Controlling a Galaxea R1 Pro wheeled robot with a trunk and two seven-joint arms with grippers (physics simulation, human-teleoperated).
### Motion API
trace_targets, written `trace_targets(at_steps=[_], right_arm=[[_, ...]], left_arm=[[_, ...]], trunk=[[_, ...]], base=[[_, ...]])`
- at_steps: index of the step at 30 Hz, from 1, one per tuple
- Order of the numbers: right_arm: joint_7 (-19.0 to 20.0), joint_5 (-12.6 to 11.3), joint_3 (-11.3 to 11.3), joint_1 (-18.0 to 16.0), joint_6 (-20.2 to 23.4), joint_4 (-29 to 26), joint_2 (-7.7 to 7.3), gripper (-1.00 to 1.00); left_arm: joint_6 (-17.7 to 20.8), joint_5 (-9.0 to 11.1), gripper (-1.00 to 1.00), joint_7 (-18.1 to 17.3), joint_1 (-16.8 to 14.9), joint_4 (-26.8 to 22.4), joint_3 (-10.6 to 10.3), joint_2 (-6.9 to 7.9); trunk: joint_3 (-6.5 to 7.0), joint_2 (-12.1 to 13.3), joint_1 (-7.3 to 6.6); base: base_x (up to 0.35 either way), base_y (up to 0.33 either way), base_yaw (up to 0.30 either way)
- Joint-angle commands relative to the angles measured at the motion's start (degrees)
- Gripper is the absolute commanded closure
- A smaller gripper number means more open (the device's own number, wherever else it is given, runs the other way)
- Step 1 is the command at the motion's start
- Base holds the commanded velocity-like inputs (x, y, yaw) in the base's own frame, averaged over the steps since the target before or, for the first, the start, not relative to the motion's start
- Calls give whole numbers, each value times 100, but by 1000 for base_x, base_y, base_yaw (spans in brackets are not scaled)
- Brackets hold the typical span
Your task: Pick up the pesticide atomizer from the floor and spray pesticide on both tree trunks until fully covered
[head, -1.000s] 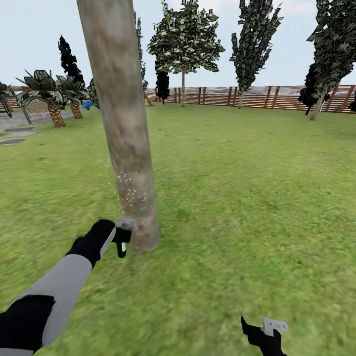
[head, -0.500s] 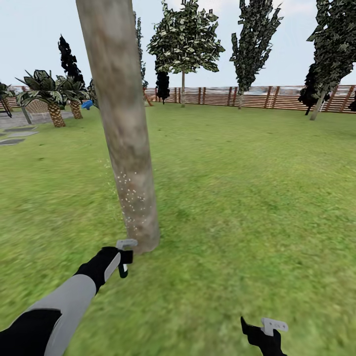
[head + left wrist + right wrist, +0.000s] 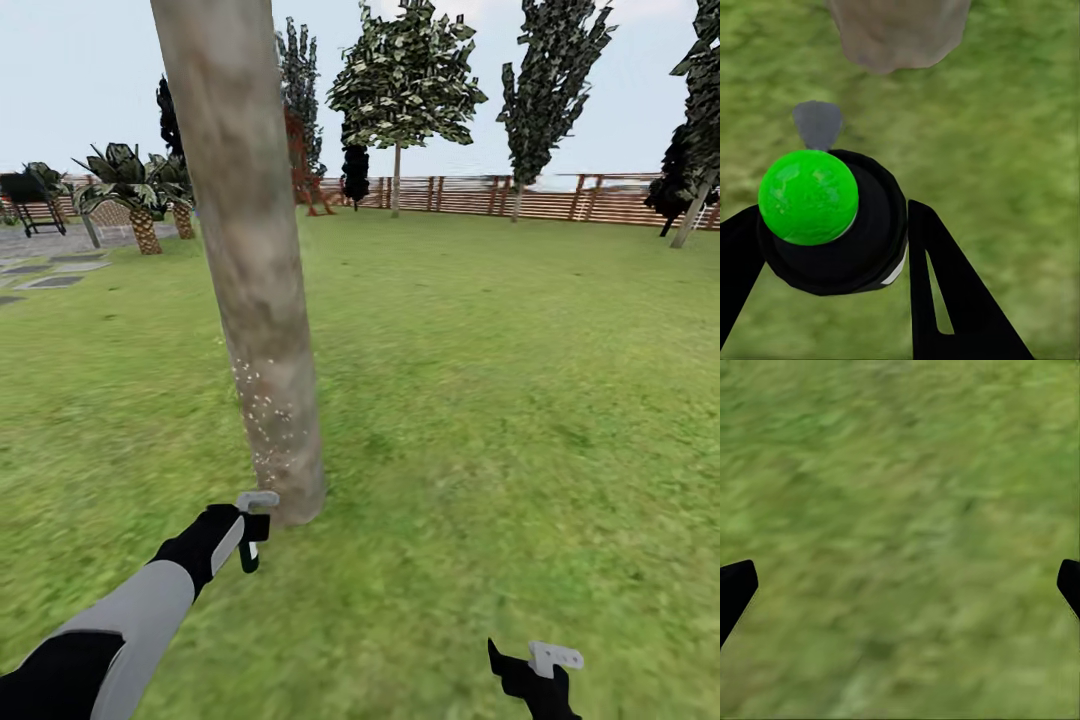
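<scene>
Head view: grass floor (image 3: pixel 520 400); tree trunk (image 3: pixel 250 250) at 11 o'clock, white pesticide (image 3: pixel 268 415) specks low on it. Left gripper (image 3: pixel 250 528) clamps the pesticide atomizer (image 3: pixel 248 553) beside its base. Right gripper (image 3: pixel 535 672), 5 o'clock, spread, empty.

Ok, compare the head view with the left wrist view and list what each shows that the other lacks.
Head view alone: white pesticide specks on the near tree trunk, the wooden fence, the distant trees, and the right end effector low over the grass. Left wrist view alone: the atomizer's green top seen end-on, clamped between the black fingers. Both share the trunk's base, the grass, and the left end effector shut on the pesticide atomizer.
</scene>
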Motion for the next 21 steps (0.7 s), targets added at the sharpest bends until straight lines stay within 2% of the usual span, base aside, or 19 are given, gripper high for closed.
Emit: trace_targets(at_steps=[1, 12, 21], right_arm=[[0, 0, 0, 0, 0, 0, 0, -100], [0, 0, 0, 0, 0, 0, 0, -100], [0, 4, 0, 0, 0, 0, 0, -100]], left_arm=[[0, -2, 100, 0, 0, 1, -4, -1], [0, 7, 100, 0, 9, -2, 0, 7], [0, 7, 100, 2, 9, -8, 0, 7]], trunk=[[0, 0, 0], [0, 0, 0], [0, 0, 0]], base=[[187, -225, 124], [87, -268, 28], [36, -275, 251]])
